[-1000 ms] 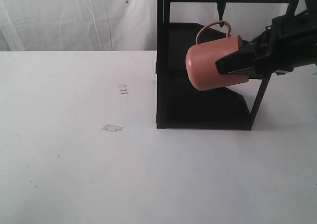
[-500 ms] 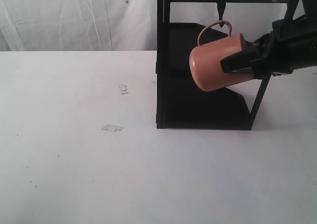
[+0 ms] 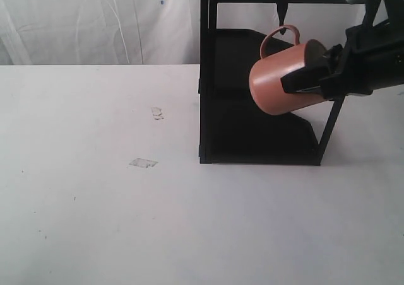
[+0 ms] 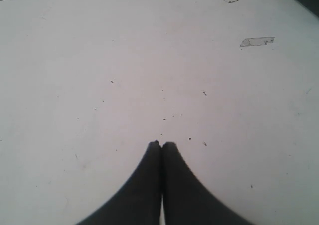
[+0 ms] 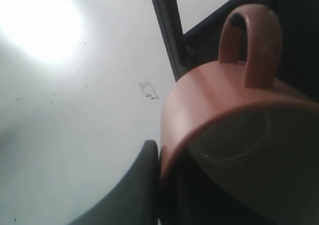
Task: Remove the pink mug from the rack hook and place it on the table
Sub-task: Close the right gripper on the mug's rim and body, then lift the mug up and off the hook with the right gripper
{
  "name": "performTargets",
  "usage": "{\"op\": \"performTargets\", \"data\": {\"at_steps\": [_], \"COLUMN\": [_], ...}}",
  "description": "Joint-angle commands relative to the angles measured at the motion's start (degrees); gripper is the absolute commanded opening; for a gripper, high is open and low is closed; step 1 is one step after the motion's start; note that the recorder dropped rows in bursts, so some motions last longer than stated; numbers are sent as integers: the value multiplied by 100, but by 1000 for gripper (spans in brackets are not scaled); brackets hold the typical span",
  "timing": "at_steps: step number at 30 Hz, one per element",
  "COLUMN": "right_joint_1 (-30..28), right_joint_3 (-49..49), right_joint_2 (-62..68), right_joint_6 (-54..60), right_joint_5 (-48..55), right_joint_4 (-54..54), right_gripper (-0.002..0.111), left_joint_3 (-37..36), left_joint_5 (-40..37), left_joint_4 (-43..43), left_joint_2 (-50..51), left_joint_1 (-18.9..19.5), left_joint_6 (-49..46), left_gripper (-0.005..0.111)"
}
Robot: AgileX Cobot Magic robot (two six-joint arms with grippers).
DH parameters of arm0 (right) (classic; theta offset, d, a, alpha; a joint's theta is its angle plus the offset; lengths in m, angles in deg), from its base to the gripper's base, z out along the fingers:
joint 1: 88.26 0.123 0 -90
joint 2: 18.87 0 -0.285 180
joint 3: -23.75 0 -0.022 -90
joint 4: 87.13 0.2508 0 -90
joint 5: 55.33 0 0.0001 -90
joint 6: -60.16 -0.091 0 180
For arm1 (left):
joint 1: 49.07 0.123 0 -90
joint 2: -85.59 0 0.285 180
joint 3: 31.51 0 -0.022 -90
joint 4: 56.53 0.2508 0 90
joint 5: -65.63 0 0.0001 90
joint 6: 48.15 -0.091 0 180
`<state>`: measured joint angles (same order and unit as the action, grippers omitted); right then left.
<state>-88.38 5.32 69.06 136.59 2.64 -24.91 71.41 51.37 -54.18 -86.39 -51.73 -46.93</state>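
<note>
Right hand (image 3: 295, 83) pinches rim of salmon-pink ceramic mug (image 3: 278, 86), tilted so its loop handle can slide off short black metal hook (image 3: 282, 11); contact there unclear. Mug hangs above white worktop (image 3: 126, 222). Left hand (image 4: 161, 146) pressed together, idle.

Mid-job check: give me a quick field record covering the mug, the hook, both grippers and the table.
mug: pink mug tilted, held in the air at the rack, not on the table
handle: handle points up, just under the hook; cannot tell if it is clear of it
right gripper: shut on the mug's rim, one finger outside the wall
left gripper: shut, empty, over the table
left to do: free the handle, set the mug down
</note>
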Motion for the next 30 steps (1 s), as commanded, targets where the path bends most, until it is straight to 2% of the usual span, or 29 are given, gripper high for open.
{"op": "performTargets", "data": {"at_steps": [1, 19, 30], "right_joint_1": [-38, -38, -38], "right_joint_3": [-21, -14, -14], "right_joint_2": [-5, -18, -741], "right_joint_6": [83, 251, 323], "right_joint_5": [123, 346, 411], "right_joint_4": [33, 448, 527], "right_gripper": [0, 0, 0], "left_joint_3": [-14, -14, -14], "left_joint_5": [13, 13, 13], "left_joint_4": [-66, -66, -66], "left_joint_2": [-23, -23, -23], "left_joint_1": [21, 21, 21], "left_joint_6": [0, 0, 0], "left_gripper": [1, 1, 1]}}
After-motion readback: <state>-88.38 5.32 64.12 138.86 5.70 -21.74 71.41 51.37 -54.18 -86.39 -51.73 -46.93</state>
